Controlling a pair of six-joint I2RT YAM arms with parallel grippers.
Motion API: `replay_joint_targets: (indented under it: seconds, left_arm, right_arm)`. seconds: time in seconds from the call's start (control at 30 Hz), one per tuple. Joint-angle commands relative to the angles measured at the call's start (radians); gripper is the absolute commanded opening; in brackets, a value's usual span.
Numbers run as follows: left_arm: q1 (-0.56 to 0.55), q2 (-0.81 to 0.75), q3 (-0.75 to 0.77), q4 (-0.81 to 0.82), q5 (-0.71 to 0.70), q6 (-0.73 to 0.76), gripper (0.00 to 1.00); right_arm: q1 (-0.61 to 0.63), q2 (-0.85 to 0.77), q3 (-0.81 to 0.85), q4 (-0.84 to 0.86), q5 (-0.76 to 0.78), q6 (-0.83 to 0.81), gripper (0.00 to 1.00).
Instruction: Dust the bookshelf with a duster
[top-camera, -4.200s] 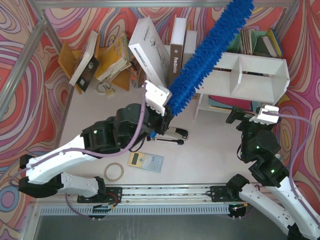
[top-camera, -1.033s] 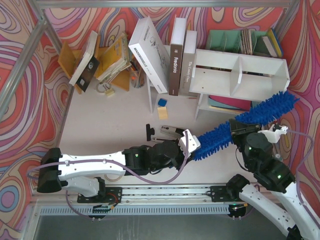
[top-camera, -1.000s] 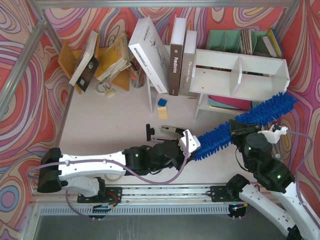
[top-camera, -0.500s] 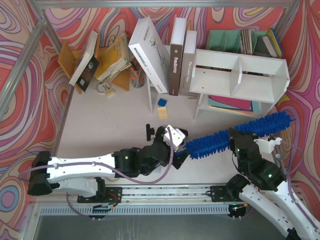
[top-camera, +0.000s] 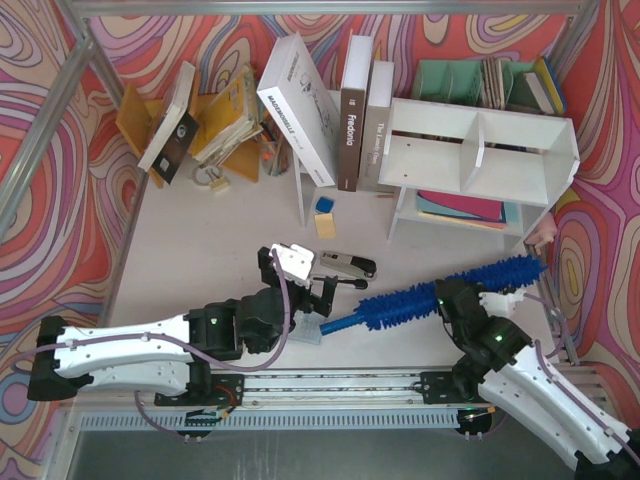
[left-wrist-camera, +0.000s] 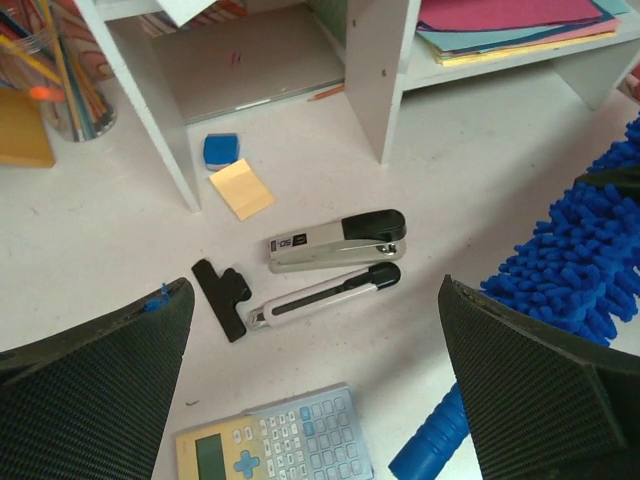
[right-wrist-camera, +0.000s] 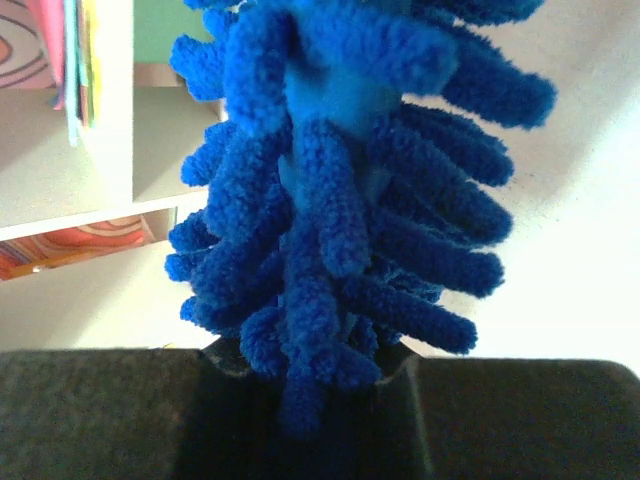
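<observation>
Two hands, one tool. The duster (top-camera: 415, 299) sits low by the table (top-camera: 220, 230); we cannot tell whether it touches. Its fluffy head is pinched midway in the clenched right gripper (top-camera: 452, 300). The bare handle end pokes out just beside the left gripper (top-camera: 322, 298), whose fingers stand wide and hold nothing. The bookshelf (top-camera: 480, 150) lies beyond the right gripper, well apart. Ahead of the left gripper are a stapler (left-wrist-camera: 335, 240), a knife (left-wrist-camera: 325, 297) and a calculator (left-wrist-camera: 275, 445).

We judge this a hand-over. To do it well, we would pull the left arm clear and keep the right squeeze firm, since the fibres give. Then we would raise the brush tip to the shelf top.

A second ago the left gripper was clamped on the handle. It has now let go and drawn back, and the duster has sunk nearer the arm bases.
</observation>
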Motion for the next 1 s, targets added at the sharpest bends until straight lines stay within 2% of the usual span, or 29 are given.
replay_joint_targets:
  seconds: [0.0,0.5,0.8,0.97]
  left_arm:
    - [0.004,-0.026,-0.027,-0.011,-0.095,-0.044,0.98]
    - [0.006,-0.027,-0.052,-0.032,-0.13,-0.077,0.98]
    - [0.013,-0.035,-0.062,-0.045,-0.151,-0.094,0.98]
    - [0.024,-0.032,-0.059,-0.066,-0.165,-0.113,0.98]
  right_arm:
    - [0.0,0.062,-0.035,0.144,-0.037,0.094,0.0]
    - [0.0,0.293,-0.124,0.368,-0.1,0.176,0.07]
    - [-0.002,0.383,-0.162,0.462,-0.158,0.206,0.29]
    - [-0.002,0.366,-0.161,0.441,-0.156,0.206,0.51]
